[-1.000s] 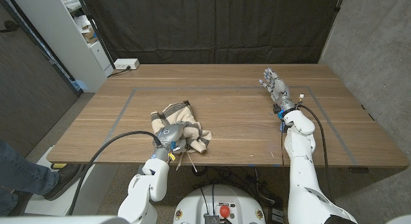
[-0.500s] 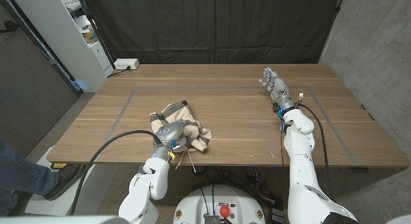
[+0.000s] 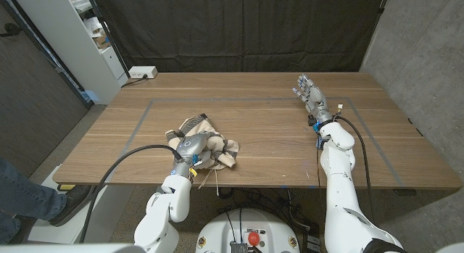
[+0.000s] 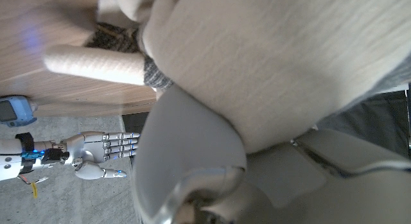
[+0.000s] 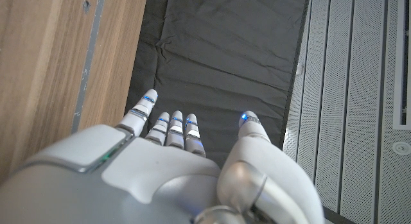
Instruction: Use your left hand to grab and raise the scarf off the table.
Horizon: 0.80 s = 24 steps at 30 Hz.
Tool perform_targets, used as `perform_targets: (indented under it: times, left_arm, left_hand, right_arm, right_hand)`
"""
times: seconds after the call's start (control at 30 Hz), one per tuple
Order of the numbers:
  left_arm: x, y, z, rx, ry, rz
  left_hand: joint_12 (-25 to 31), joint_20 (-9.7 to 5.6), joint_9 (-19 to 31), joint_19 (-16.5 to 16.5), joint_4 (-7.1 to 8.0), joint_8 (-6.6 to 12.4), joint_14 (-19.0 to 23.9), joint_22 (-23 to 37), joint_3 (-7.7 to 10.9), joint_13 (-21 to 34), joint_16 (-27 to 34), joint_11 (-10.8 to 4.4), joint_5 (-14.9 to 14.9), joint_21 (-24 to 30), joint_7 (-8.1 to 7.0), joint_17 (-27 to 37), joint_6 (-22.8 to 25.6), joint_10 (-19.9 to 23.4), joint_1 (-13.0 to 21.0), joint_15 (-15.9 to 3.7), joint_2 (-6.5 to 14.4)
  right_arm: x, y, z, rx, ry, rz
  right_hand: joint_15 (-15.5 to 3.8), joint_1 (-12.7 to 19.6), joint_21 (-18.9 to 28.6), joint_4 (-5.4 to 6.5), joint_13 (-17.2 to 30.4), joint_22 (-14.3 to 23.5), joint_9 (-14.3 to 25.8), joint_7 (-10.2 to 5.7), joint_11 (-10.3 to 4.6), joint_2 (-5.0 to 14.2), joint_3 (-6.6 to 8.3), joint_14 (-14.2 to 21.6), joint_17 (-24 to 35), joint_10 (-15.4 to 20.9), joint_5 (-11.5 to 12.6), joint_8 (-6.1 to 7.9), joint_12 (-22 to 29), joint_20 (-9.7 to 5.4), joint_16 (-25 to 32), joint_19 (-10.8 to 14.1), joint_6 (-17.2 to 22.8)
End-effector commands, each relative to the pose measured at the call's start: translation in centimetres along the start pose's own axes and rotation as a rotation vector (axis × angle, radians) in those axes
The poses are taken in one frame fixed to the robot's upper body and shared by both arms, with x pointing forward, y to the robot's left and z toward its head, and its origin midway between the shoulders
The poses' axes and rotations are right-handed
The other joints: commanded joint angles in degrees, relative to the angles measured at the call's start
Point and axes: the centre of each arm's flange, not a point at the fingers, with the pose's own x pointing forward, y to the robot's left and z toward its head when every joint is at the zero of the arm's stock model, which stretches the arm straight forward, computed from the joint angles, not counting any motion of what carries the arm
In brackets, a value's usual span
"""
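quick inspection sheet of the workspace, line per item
surface: wooden table with a taped rectangle outline
job's things: scarf, bunched near the front edge, partly on the table
clutter: nothing seen
hands: left hand grips the scarf; right hand open, fingers apart, holding nothing
cables: black cable along the left arm, another along the right arm
surroundings: black curtain behind the table, white shelf and power strip at far left, a person's leg

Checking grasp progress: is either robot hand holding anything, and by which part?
The left robot hand grips the scarf at its near bunched edge; the right robot hand holds nothing.
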Motion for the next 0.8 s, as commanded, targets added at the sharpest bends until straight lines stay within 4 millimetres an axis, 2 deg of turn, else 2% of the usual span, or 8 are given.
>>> perform_targets:
  times: [0.03,0.5,0.8]
  left_arm:
    - [-0.2,1.7,0.1,0.015,-0.013,0.043]
    - [-0.5,2.7,-0.3,0.02,-0.014,0.075]
    - [-0.6,3.1,-0.7,0.01,-0.013,0.1]
  left_hand:
    - [0.66,-14.61,0.45,13.98,-1.11,0.6,8.3,0.21,1.06,0.72,0.45,-0.16,0.54,0.96,-0.06,0.68,0.83,1.01,5.01,-11.73,4.32]
    - [1.06,-14.82,1.23,13.69,-0.85,1.22,8.43,0.53,1.08,1.99,0.69,-0.16,0.87,2.57,0.04,1.55,1.69,1.4,4.95,-11.23,4.48]
    - [1.33,-15.21,1.89,13.26,-1.02,1.73,8.86,0.78,1.03,3.0,1.23,-0.15,1.09,3.85,0.44,2.46,2.39,1.66,5.3,-11.62,4.26]
  right_arm:
    - [0.2,0.4,0.2,-0.003,-0.003,0.003]
    - [0.1,1.1,0.5,-0.001,-0.016,0.01]
    - [0.2,1.5,1.0,-0.013,-0.028,0.019]
  right_hand:
    - [0.47,-0.1,0.42,-0.33,0.31,0.25,0.13,-0.32,-0.11,0.63,0.16,0.1,0.21,0.27,0.29,0.43,0.31,-0.19,-0.02,-0.15,0.32]
    - [0.43,0.0,0.44,-0.37,0.31,0.25,0.13,-0.25,0.0,0.75,0.16,0.17,0.2,0.15,0.26,0.42,0.26,-0.14,0.03,-0.12,0.32]
    - [0.32,0.17,0.47,-0.45,0.31,0.25,0.13,-0.08,0.41,0.84,0.19,0.14,0.16,0.18,0.25,0.43,0.27,-0.49,0.01,-0.02,0.38]
